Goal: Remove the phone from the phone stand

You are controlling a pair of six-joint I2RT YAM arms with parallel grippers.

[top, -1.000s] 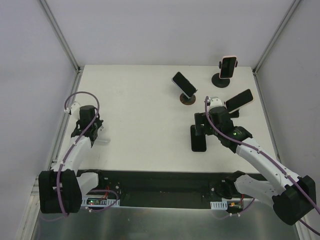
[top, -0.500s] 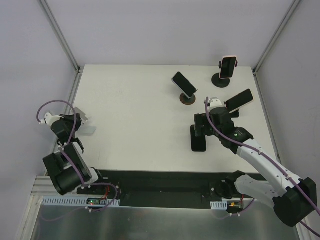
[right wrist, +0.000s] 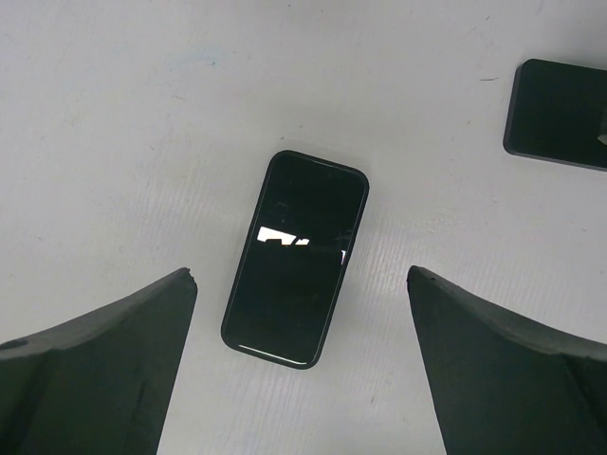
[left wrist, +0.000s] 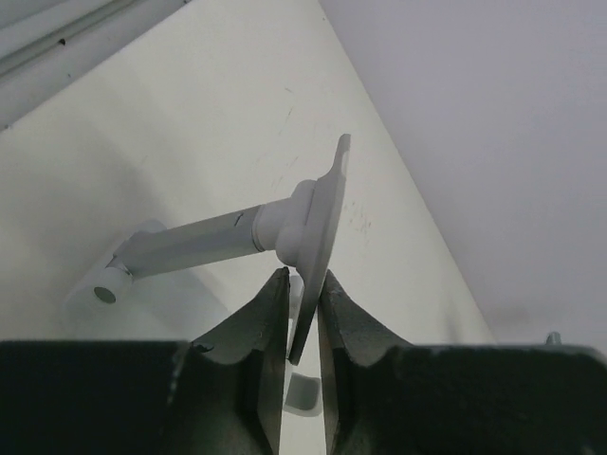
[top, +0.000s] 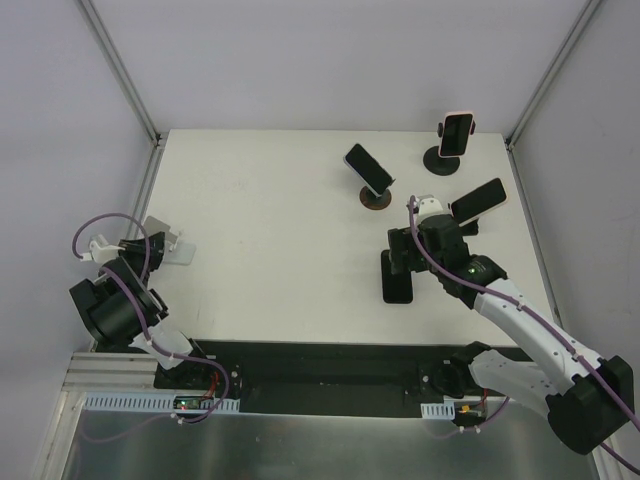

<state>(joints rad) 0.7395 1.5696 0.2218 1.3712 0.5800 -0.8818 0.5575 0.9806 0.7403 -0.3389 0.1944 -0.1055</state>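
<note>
The step in hand looks like the tail end of the removal. The glossy black slab phone [right wrist: 294, 270] lies flat, screen up, on the white bench [top: 270, 220], free of any holder. The right end effector [right wrist: 302, 277] hangs directly over it with its fingers spread wide, one on each side and well clear of the phone's edges, gripping nothing. Far over at the bench's left edge, the left end effector [left wrist: 303, 299] has its two dark fingers nearly together around the lower rim of the flat cradle plate of an empty white plastic phone stand [left wrist: 313, 218]. The stand has a straight arm and a flat rectangular foot. The plate sits between the fingertips, but the wrist view does not show whether they pinch it or merely flank it, nor whether the foot rests on the bench. Three other phones sit on stands at the back right: a tilted black phone on a brown round base [top: 368, 170], a pink-rimmed phone on a black stand [top: 456, 134], and a dark phone with a pale edge [top: 478, 200] just beyond the right arm. The next move probably calls for setting the empty stand down steadily, letting go and backing off, while the right arm lifts straight up so that it does not nudge the phone.
</note>
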